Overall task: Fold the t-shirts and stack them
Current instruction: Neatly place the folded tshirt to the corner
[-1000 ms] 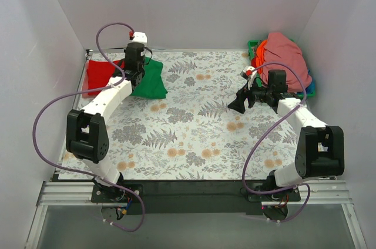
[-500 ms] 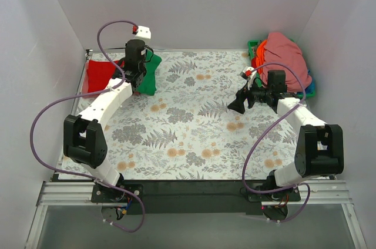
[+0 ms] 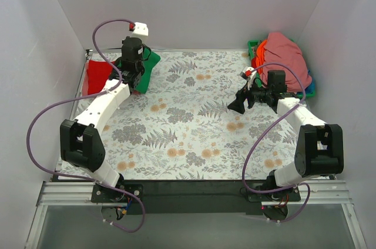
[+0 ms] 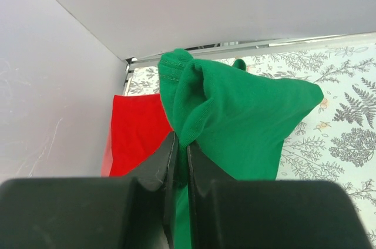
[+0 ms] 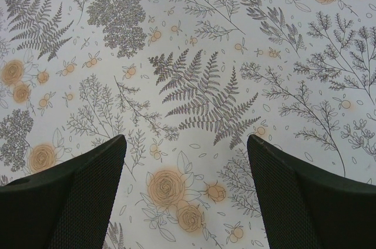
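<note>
My left gripper (image 3: 135, 81) is shut on a fold of the bright green t-shirt (image 3: 150, 64) and holds it lifted at the far left of the table; in the left wrist view the green cloth (image 4: 247, 120) bunches between the closed fingertips (image 4: 181, 143). The folded red t-shirt (image 3: 97, 74) lies flat on the table just left of it, also in the left wrist view (image 4: 138, 131). My right gripper (image 3: 238, 105) is open and empty above the floral table cover (image 5: 194, 84), at mid right. A pink t-shirt (image 3: 285, 55) and an orange one (image 3: 259, 55) are heaped in the basket.
A green plastic basket (image 3: 254, 46) stands at the far right corner under the heap of shirts. White walls close in the table on the left, back and right. The floral cover (image 3: 194, 125) spans the table.
My left gripper has lifted the green t-shirt higher, almost straight up, and the cloth hangs more bunched. The right arm has not moved.
</note>
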You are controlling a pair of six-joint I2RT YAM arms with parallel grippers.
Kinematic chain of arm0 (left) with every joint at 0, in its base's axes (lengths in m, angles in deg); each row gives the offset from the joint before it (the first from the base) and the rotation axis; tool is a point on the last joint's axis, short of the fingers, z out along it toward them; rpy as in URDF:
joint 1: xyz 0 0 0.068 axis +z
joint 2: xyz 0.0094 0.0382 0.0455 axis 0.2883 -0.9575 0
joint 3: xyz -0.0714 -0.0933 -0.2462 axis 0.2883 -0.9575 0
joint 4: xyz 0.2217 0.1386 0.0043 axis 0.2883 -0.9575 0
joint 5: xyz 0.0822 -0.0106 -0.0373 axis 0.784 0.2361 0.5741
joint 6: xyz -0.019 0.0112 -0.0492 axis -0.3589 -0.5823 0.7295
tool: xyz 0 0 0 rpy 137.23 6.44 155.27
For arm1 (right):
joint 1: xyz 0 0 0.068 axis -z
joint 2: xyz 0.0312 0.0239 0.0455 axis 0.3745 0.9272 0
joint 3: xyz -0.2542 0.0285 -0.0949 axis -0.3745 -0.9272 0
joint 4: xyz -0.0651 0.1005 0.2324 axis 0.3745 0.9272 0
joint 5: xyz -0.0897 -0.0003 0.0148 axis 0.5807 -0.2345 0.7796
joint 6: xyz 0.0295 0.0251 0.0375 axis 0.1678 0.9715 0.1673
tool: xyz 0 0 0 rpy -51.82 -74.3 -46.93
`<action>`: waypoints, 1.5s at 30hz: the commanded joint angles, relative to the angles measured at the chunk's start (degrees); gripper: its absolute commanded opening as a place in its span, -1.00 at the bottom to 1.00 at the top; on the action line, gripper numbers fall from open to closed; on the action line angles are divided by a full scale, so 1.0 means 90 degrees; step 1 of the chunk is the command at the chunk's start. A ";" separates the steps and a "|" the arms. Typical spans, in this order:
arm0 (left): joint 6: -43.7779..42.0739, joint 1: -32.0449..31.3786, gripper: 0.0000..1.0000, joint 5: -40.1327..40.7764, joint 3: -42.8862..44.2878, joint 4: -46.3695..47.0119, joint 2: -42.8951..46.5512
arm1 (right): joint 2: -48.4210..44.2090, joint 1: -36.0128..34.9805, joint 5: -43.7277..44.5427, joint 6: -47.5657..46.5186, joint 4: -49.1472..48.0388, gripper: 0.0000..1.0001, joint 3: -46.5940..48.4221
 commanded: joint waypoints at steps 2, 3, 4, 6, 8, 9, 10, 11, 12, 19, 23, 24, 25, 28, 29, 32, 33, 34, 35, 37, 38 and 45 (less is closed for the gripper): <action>-0.0086 -0.0005 -1.00 0.0189 0.0343 0.0387 0.0633 | 0.0017 0.0040 -0.0198 -0.0028 -0.0165 0.79 0.0052; -0.0096 -0.0015 -1.00 0.0189 0.0343 0.0387 0.0662 | 0.0027 0.0040 -0.0198 -0.0028 -0.0156 0.79 0.0052; -0.0096 -0.0005 -1.00 0.0199 0.0363 0.0387 0.0682 | 0.0027 0.0040 -0.0208 -0.0028 -0.0156 0.79 0.0052; -0.0096 -0.0015 -1.00 0.0208 0.0382 0.0377 0.0712 | 0.0027 0.0040 -0.0208 -0.0038 -0.0146 0.79 0.0052; -0.0086 -0.0015 -1.00 0.0218 0.0421 0.0368 0.0731 | 0.0027 0.0040 -0.0208 -0.0028 -0.0146 0.79 0.0052; -0.0096 -0.0015 -1.00 0.0247 0.0451 0.0387 0.0721 | 0.0027 0.0040 -0.0208 -0.0028 -0.0146 0.79 0.0052; -0.0096 -0.0015 -1.00 0.0248 0.0451 0.0387 0.0721 | 0.0027 0.0040 -0.0208 -0.0028 -0.0146 0.79 0.0052; -0.0154 -0.0015 -1.00 0.0335 0.0499 0.0406 0.0702 | 0.0027 0.0040 -0.0208 -0.0028 -0.0146 0.79 0.0052; -0.0155 -0.0015 -1.00 0.0336 0.0500 0.0407 0.0673 | 0.0027 0.0040 -0.0208 -0.0028 -0.0146 0.79 0.0052; -0.0281 -0.0005 -1.00 0.0482 0.0627 0.0709 0.0419 | 0.0027 0.0040 -0.0208 -0.0038 -0.0136 0.79 0.0061; -0.0282 0.0044 -1.00 0.0521 0.0714 0.0768 0.0204 | 0.0007 0.0040 -0.0218 -0.0038 -0.0127 0.79 0.0062; -0.0233 0.0063 -1.00 0.0511 0.0744 0.0768 0.0155 | 0.0017 0.0040 -0.0218 -0.0038 -0.0127 0.79 0.0062; -0.0204 0.0112 -1.00 0.0473 0.0763 0.0758 0.0126 | 0.0017 0.0040 -0.0218 -0.0038 -0.0127 0.79 0.0062; -0.0077 0.0239 -1.00 0.0424 0.0802 0.0719 -0.0030 | 0.0007 0.0040 -0.0218 -0.0048 -0.0117 0.79 0.0071; -0.0028 0.0268 -1.00 0.0375 0.0802 0.0709 -0.0060 | 0.0007 0.0030 -0.0218 -0.0057 -0.0117 0.79 0.0071; 0.0167 0.0434 -1.00 0.0238 0.0783 0.0651 -0.0187 | 0.0007 0.0040 -0.0208 -0.0067 -0.0097 0.79 0.0071; 0.0235 0.0483 -1.00 0.0199 0.0764 0.0651 -0.0245 | 0.0007 0.0040 -0.0218 -0.0067 -0.0097 0.79 0.0081; 0.0362 0.0590 -1.00 0.0170 0.0725 0.0631 -0.0265 | 0.0007 0.0040 -0.0218 -0.0067 -0.0097 0.79 0.0081; 0.0431 0.0639 -1.00 0.0131 0.0715 0.0622 -0.0275 | 0.0007 0.0030 -0.0218 -0.0077 -0.0088 0.79 0.0081; 0.0509 0.0775 -1.00 0.0062 0.0714 0.0612 -0.0333 | 0.0007 0.0040 -0.0208 -0.0087 -0.0078 0.79 0.0081; 0.0577 0.0854 -1.00 0.0004 0.0715 0.0612 -0.0362 | 0.0007 0.0050 -0.0218 -0.0096 -0.0078 0.79 0.0081; 0.0822 0.1147 -1.00 -0.0162 0.0802 0.0602 -0.0597 | 0.0007 0.0040 -0.0218 -0.0116 -0.0049 0.79 0.0091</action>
